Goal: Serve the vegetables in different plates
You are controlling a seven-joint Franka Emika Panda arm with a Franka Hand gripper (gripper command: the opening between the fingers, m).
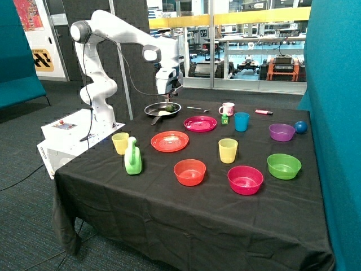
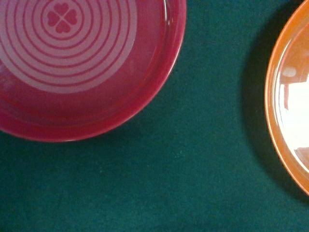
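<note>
Both veg sit in the black frying pan (image 1: 162,108) at the far side of the table (image 1: 169,220): the dark green lumpy piece (image 1: 170,106) and the yellow-orange oblong piece (image 1: 163,113), close together, maybe touching, can't say for sure. Neither plate holds anything yet, so serving looks not begun. The gripper (image 1: 167,97) hangs just above the pan; whether the claw is spread or closed can't be told from the outside view, and the wrist view shows no fingers at all, only the magenta-pink plate (image 2: 72,63), the red-orange plate (image 2: 289,101) and dark cloth between them. Handling guess: both pieces look like small light hard plastic, smooth, prob. slippery. Green one is knobbly, so pinch across its widest lumps; the oblong one best taken across its short axis at mid-length. The pan's raised rim and handle crowd the approach, so come straight down and lift clear of the rim before travelling. Pink plate (image 1: 199,123) is just beside the pan, the orange plate (image 1: 170,141) near, toward the front; open cloth lies between them. Yellow cup (image 1: 120,143) and small green bottle (image 1: 224,118) stand near those paths, so stay high.
</note>
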